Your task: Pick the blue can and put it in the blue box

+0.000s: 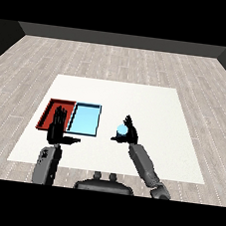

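Observation:
The blue can point(121, 131) is a small light blue cylinder standing on the white table point(136, 103), right of the trays. My right hand point(129, 133) is open beside it, thumb toward the left. The light blue tray point(85, 118) lies left of the can, with nothing in it. My left hand point(58, 127) hovers with straight fingers over the near right part of the red tray point(52, 108), thumb pointing right toward the blue tray.
The red tray and the blue tray lie side by side at the table's near left. Grey plank floor surrounds the table. The right forearm point(146, 166) comes in from the lower right.

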Tool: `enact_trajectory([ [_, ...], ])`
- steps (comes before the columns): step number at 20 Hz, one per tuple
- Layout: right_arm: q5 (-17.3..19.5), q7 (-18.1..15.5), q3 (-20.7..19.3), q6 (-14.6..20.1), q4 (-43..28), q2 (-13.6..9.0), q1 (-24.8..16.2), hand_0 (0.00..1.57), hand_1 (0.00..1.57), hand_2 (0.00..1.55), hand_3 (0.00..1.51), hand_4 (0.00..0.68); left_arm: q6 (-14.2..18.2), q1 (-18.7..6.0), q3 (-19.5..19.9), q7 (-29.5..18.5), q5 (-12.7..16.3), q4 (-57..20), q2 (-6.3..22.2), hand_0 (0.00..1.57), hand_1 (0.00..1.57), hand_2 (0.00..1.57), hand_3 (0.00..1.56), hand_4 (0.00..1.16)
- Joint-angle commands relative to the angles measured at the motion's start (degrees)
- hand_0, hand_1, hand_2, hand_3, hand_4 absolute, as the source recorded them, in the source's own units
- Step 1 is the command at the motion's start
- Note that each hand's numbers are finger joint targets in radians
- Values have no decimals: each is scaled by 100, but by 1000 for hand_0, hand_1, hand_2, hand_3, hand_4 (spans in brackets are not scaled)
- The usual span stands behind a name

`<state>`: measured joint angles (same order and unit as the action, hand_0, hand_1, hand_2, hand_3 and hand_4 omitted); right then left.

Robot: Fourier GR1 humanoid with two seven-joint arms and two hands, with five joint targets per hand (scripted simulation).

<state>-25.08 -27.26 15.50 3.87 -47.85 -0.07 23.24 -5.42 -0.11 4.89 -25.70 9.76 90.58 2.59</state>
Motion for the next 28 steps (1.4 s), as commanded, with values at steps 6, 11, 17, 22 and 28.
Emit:
enact_trajectory([
  [6, 238, 361, 47, 806, 242, -142, 336, 1530, 1530, 1486, 1452, 582, -101, 260, -106, -104, -5, 116, -58, 0, 0, 0, 0, 0],
  [11, 658, 590, 48, 983, -103, -44, 19, 1568, 1568, 1502, 1457, 677, -114, -37, 67, 165, 147, 148, 92, 0, 0, 0, 0, 0],
  [17, 679, 708, -121, 807, -420, -281, 204, 1540, 1540, 1475, 1424, 662, 101, 102, -213, 21, -131, 164, -164, 0, 0, 0, 0, 0],
  [22, 1103, 979, 288, 1286, -1524, -123, -302, 1491, 1491, 1451, 1408, 652, 58, -166, -280, 95, -315, -282, -64, 0, 0, 0, 0, 0],
  [28, 1155, 968, -60, 1062, -1297, -157, 419, 1502, 1502, 1457, 1405, 648, 516, -274, -1069, 287, -450, -523, -254, 0, 0, 0, 0, 0],
])
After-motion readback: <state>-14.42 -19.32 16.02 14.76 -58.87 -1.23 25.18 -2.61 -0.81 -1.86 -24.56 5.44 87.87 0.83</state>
